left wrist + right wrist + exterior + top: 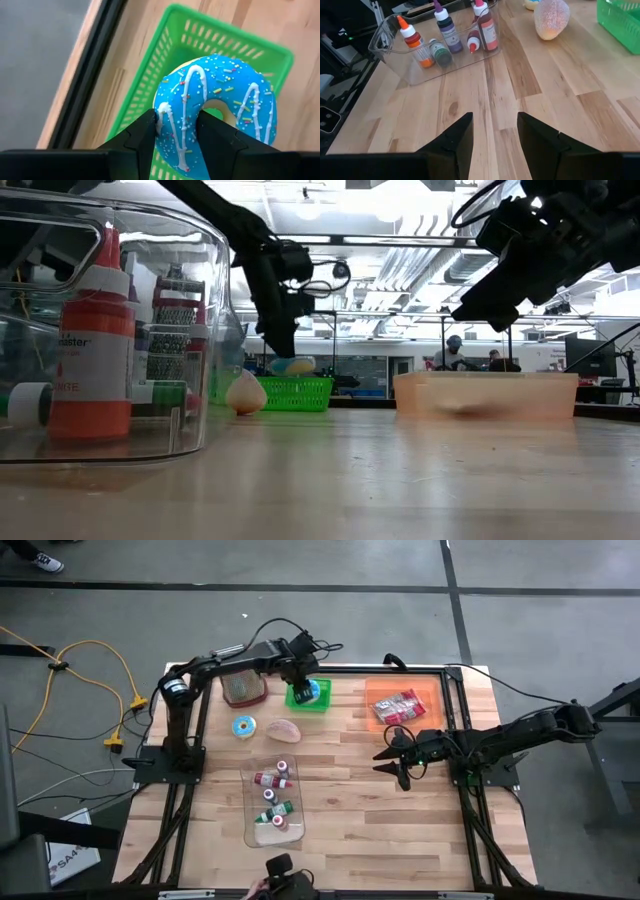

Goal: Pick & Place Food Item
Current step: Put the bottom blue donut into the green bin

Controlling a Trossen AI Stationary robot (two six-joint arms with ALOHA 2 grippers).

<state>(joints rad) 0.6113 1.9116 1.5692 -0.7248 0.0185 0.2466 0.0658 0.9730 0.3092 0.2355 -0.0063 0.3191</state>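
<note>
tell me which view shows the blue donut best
The left wrist view: the blue donut fills the picture, white icing and sprinkles clear, pinched by the left gripper above the green basket. The high view shows only a small blue spot; the low view a sliver; the right wrist view misses it.

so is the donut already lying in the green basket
No, the left gripper holds the donut clamped between its fingers above the green basket.
</note>
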